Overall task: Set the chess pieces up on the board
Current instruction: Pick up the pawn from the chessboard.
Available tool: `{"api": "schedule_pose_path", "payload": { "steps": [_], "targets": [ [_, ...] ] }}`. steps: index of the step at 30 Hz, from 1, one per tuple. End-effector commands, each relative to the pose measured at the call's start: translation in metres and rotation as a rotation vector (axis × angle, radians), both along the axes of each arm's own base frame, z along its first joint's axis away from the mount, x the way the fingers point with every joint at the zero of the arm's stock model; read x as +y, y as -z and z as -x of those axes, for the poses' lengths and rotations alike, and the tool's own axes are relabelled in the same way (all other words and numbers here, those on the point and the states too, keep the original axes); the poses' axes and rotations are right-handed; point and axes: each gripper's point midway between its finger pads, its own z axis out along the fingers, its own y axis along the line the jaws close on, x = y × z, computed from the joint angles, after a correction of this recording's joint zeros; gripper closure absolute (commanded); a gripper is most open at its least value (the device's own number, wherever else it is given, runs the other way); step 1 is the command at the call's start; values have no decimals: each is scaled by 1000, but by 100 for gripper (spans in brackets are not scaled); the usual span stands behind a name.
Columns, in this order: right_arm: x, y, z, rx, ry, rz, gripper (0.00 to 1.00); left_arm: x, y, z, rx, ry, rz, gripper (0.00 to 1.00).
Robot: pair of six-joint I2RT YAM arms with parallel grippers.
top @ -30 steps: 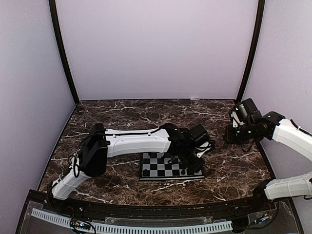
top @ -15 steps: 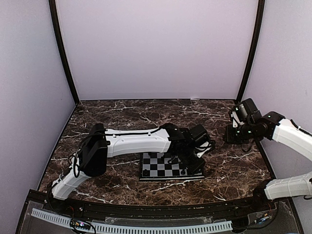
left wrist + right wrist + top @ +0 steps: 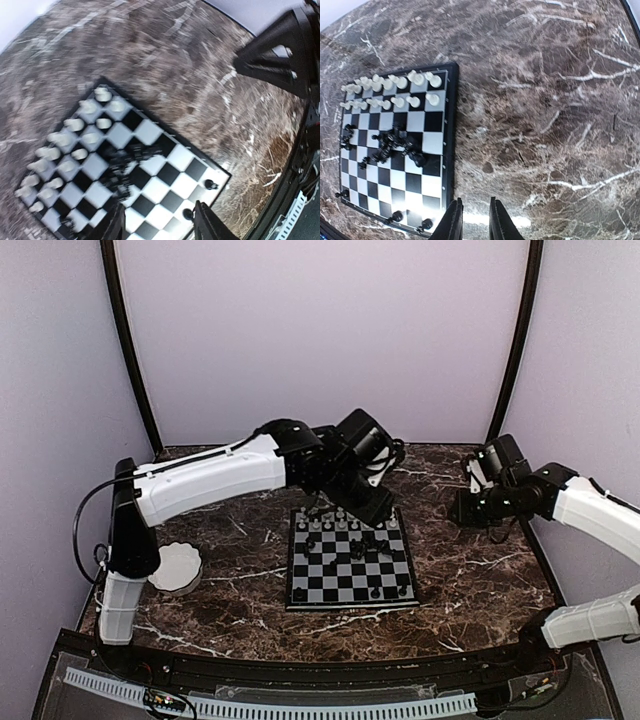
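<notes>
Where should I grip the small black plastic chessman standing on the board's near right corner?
Pinch the small black plastic chessman around its upper body, coming straight down from above: it stands upright, apart from the heap of toppled black chessmen.

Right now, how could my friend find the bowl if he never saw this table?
Start at the dark marble table and find the board in its middle. Look left of the board to the left arm's upright part; the bowl sits beside it. It is the only round, white, wavy-edged thing, far bigger than any chess piece.
</notes>
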Motion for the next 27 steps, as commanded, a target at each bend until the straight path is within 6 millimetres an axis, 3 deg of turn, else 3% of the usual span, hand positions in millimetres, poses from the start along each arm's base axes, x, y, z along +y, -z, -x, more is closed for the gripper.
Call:
{"api": "schedule_pose_path", "payload": {
  "steps": [1,2,3,4,5,9,15,16,17,20,27],
  "targets": [
    [18,-32,-20,-98,-67,-46,79,59,-9,-2,34,-146,-74,51],
    [21,-31,-21,-92,-86,-46,79,70,4,-3,56,-168,-105,52],
    [24,-28,-21,-77,-105,-44,79,78,0,-5,68,-199,-89,52],
    [28,-26,-20,-64,-124,-38,79,86,13,-3,92,-212,-108,52],
    [32,-23,-20,-55,-145,-31,79,94,10,-7,104,-238,-92,54],
    [51,-15,-19,-29,-219,6,79,108,31,-12,184,-280,-76,60],
    [75,6,-16,33,-258,13,80,90,53,-25,215,-251,-99,60],
    [79,11,-12,53,-264,-12,80,91,67,-27,227,-256,-139,60],
    [79,14,-11,62,-257,-20,80,86,63,-31,219,-256,-129,60],
    [78,20,-7,75,-251,-34,81,81,77,-40,228,-274,-150,62],
    [74,18,-1,56,-240,-48,81,74,90,-61,281,-327,-126,63]
  ]
}}
